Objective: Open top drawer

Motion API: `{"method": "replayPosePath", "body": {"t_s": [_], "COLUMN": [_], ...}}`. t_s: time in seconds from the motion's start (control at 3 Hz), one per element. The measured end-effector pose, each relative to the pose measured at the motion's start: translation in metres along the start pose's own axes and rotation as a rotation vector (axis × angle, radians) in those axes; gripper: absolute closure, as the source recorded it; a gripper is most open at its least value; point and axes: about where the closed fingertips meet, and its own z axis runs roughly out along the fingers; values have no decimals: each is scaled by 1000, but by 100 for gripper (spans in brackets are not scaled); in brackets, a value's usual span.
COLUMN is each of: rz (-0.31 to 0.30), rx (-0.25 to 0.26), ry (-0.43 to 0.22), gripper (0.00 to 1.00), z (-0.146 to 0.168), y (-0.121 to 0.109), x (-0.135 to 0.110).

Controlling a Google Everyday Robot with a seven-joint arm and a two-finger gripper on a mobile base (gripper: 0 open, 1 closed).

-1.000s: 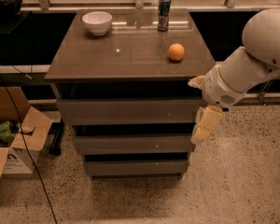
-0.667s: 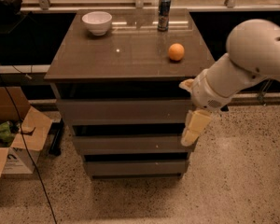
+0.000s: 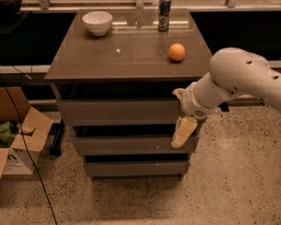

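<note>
The top drawer (image 3: 117, 111) is the widest grey-brown front, just under the dark tabletop, and it looks closed. Two narrower fronts sit below it. My gripper (image 3: 181, 125) hangs at the end of the white arm, in front of the top drawer's right end. One cream finger (image 3: 183, 132) points down over the middle drawer's front; another cream tip (image 3: 178, 93) shows at the top drawer's upper right edge.
On the tabletop (image 3: 126, 55) stand a white bowl (image 3: 97, 22), a dark can (image 3: 164, 7) and an orange (image 3: 177, 52). An open cardboard box (image 3: 11, 139) sits on the floor to the left, with a black cable (image 3: 23, 149) hanging beside it. Speckled floor lies in front.
My arm and gripper have moved left, from beside the cabinet's right edge to in front of the drawers' right ends. The drawers have not moved.
</note>
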Motion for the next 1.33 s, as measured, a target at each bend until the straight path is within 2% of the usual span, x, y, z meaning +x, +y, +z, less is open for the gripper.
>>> {"method": "replayPosePath", "body": {"t_s": [0.67,1.0,1.33], "rz": [37,62,77], "rx": [-9,-34,-57], "ry": [-31,-27,-16], "gripper": [0,0,0], "z": [66,97,108], "y": [-47,-70,-74], "x": [27,42,49]}}
